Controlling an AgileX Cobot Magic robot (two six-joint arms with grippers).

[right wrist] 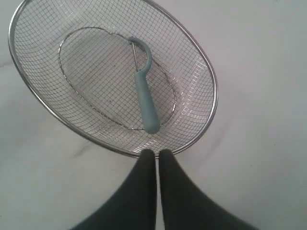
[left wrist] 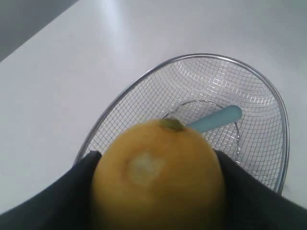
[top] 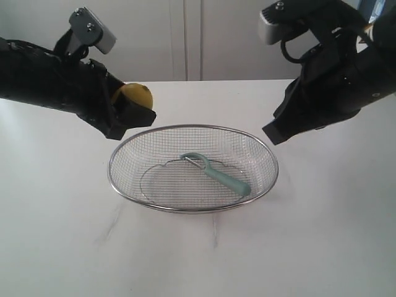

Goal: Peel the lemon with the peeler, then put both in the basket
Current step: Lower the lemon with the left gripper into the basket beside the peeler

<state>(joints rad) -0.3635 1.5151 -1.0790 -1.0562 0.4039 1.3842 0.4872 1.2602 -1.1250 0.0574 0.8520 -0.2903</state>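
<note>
Risk, basket (top: pixel 247 153): light wire mesh on a smooth table. In my judgement, a lemon dropped on the near rim could tip or slide it.
Risk, peeler (top: pixel 221 176): lies across the basket floor, handle toward the front rim. A lemon landing on it could bounce or roll.
Risk, lemon (top: pixel 137 96): round and smooth. It hangs just outside the left rim, so release here would likely miss onto the table.
Pose, left arm: reaches in high from the left, tilted down toward the basket. My left pincer (top: pixel 139 108) is clamped on the lemon, one finger on each side.
Pose, right arm: raised above the right rim, angled down. My right pincer (right wrist: pixel 155 155) has its fingers pressed together, holding nothing and clear of the basket.
</note>
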